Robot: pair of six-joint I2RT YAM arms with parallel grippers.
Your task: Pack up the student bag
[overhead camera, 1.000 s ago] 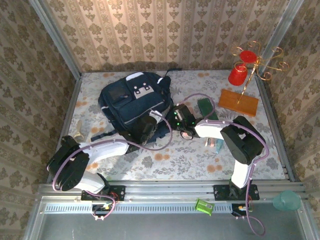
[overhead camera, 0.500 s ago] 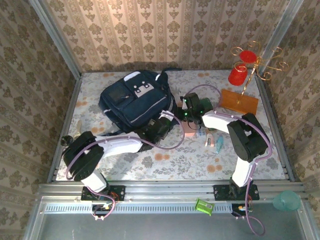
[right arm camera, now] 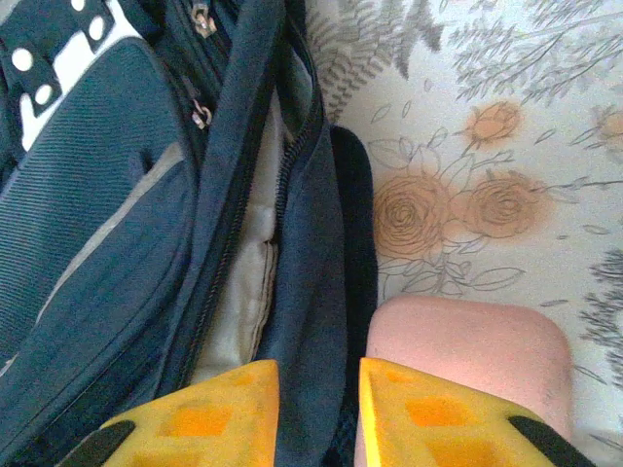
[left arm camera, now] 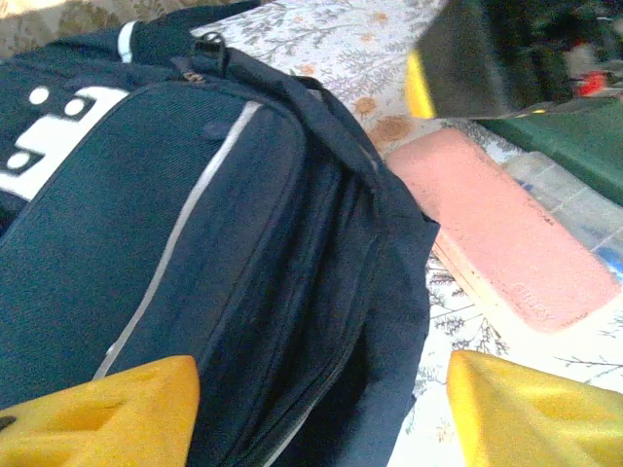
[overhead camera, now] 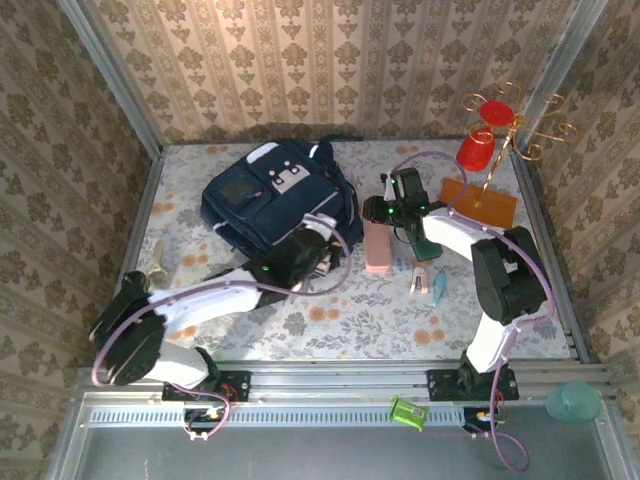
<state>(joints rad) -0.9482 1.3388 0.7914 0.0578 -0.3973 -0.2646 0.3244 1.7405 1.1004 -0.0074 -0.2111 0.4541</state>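
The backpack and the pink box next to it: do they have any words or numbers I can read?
student bag: no words or numbers to read.
white patch on the bag: only round studs, no letters.
pink case: a faint stamped mark near one end, too blurred to read.

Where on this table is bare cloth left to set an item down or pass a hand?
Free: the near strip between the two arms, below the student bag and pink case; also the far strip between bag and red cup. Crowded: between the bag and wooden board.
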